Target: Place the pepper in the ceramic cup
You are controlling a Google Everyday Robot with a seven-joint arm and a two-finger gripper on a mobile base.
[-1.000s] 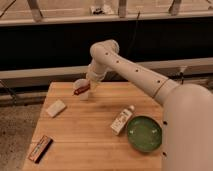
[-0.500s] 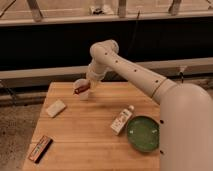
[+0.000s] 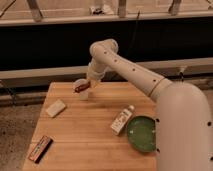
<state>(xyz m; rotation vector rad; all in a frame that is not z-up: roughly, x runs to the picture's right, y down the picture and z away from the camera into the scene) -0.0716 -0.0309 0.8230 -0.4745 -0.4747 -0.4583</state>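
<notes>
Five items I log on the wooden table (image 3: 90,135), nearest first: a brown-orange bar (image 3: 40,148) at the front left corner, a green bowl (image 3: 141,133) front right, a white bottle (image 3: 122,120) lying just beside it, a pale block (image 3: 55,108) at left. Farthest, my gripper (image 3: 84,86) is clenched on the pepper (image 3: 81,87), apparently directly above the ceramic cup (image 3: 83,93).

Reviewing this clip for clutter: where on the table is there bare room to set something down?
The wooden table is bare in its middle, between the sponge, the white bottle and the snack bar. The front edge is bare too. It is crowded at the back, where the shut hand holds the pepper above the ceramic cup, and at the right by the green bowl.
</notes>
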